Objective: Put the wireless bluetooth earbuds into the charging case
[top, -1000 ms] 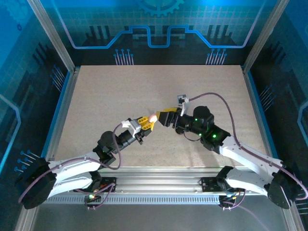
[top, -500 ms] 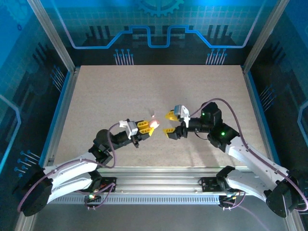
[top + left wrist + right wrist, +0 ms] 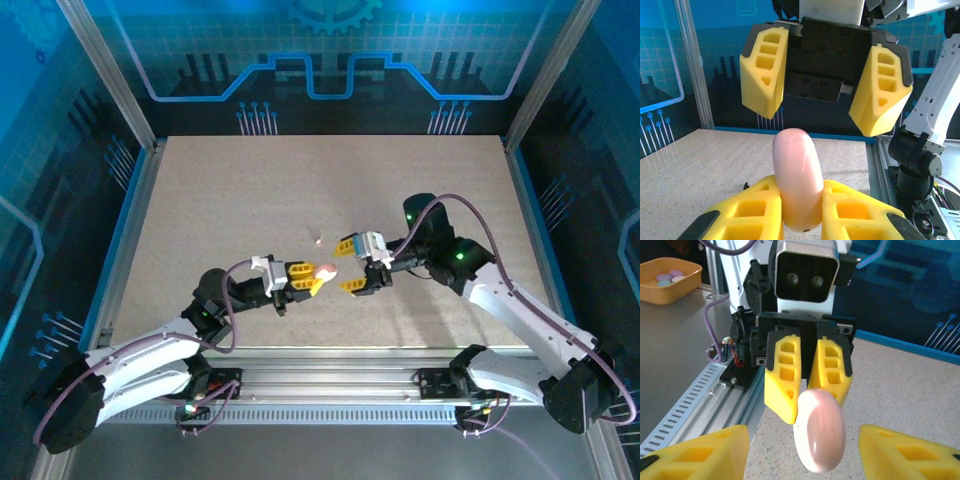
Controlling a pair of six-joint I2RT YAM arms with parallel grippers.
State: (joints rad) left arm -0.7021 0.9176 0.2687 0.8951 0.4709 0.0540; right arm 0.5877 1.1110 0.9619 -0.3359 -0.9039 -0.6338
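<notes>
The speckled beige table (image 3: 200, 200) is seen from above, with its far corners cut off by the enclosure frame. The left arm (image 3: 150, 350) and the right arm (image 3: 510, 305) are stretched toward each other over the near middle of the table. Their bases are partly hidden under cables at the slotted aluminium rail (image 3: 700, 400).

The right gripper (image 3: 343, 266) is held with its yellow fingers spread wide. It faces the left gripper (image 3: 318, 277) with the pink charging case between them. In the right wrist view only the tips of its own fingers (image 3: 695, 450) are seen, cropped by the bottom edge.

An orange tray (image 3: 655, 292) is seen off the table at the upper left of that view. It is cut by the frame, and the pastel discs in it are too blurred to be identified.

The pink charging case (image 3: 325, 270) is pinched edge-on between the left gripper's fingers (image 3: 740, 215), above the table. Its lower part is hidden between the pads, and a faint seam is made out near its top. It is held just in front of the open right gripper without being touched by it.

One earbud (image 3: 318, 239) is seen as a tiny pale speck on the table, just beyond the two grippers and apart from the case. Its shape cannot be made out.
</notes>
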